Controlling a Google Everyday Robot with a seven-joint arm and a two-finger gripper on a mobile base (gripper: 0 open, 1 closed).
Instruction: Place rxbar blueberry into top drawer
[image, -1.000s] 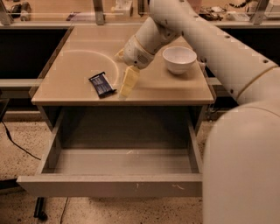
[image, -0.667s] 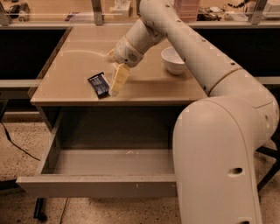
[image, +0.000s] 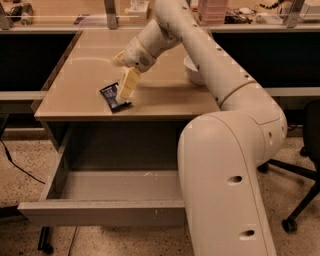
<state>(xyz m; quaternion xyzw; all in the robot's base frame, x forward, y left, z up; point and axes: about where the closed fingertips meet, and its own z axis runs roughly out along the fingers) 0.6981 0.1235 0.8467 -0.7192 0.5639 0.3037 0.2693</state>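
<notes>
The rxbar blueberry (image: 113, 98), a dark flat bar, lies on the beige desk (image: 75, 95) near its front edge. My gripper (image: 123, 72) hangs just above and to the right of the bar, with one pale finger (image: 128, 83) reaching down over the bar's right end. The fingers are spread open and hold nothing. The top drawer (image: 100, 212) is pulled out below the desk and its grey inside is bare. My arm hides the drawer's right part.
A white bowl (image: 192, 72) stands on the desk to the right, partly behind my arm. An office chair base (image: 292, 220) is on the floor at right. A black cable (image: 20, 170) runs over the floor at left.
My gripper has moved left across the desk to just over the bar's right end. My arm now covers more of the bowl and the drawer's right side.
</notes>
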